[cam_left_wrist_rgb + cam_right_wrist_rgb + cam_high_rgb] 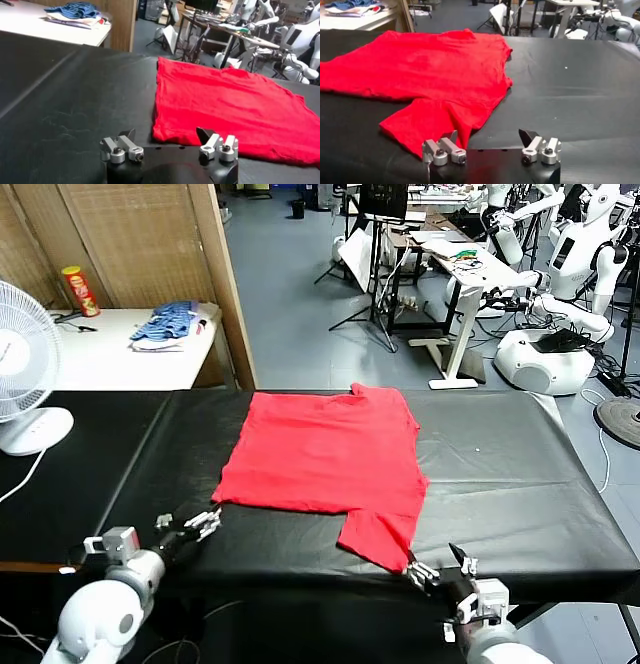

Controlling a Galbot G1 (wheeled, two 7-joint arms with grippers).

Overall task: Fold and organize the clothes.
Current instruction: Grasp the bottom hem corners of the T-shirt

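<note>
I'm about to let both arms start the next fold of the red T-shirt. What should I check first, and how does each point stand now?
1. Left claw open: ok, jaws spread, nothing held.
2. Right claw open: ok, jaws spread, nothing held.
3. Red T-shirt lying flat on the black table: ok, one sleeve spread toward the near edge.
4. Left claw near the shirt's near-left corner: ok, just short of it, not touching.
5. Right claw near the sleeve: ok, beside its tip, not gripping.
6. Whether the shirt is already folded once: cannot tell.
</note>
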